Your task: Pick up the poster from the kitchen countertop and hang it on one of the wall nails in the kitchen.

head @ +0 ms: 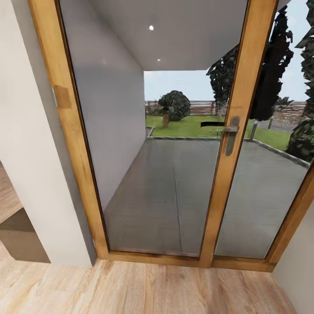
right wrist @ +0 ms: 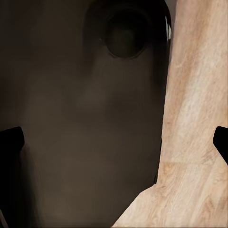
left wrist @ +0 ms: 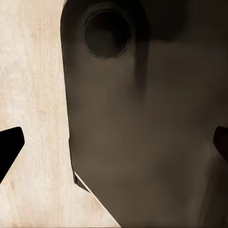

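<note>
Two glass doors (head: 174,152) with wooden frames stand right in front of the robot, with a patio and a garden outside. No poster or worktop can be seen, so which arm is nearer cannot be told. Both grippers, left (left wrist: 114,147) and right (right wrist: 114,142), hang open and empty over the wooden floor (head: 152,288). A white wall (head: 30,152) stands at the left.

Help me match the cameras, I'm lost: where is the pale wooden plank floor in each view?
Head view: pale wooden plank floor along the bottom, below the wood-framed glass door.
Left wrist view: floor beside a dark rounded housing.
Right wrist view: floor beside a similar dark housing.
Shared landmark: the floor's wood grain.
</note>
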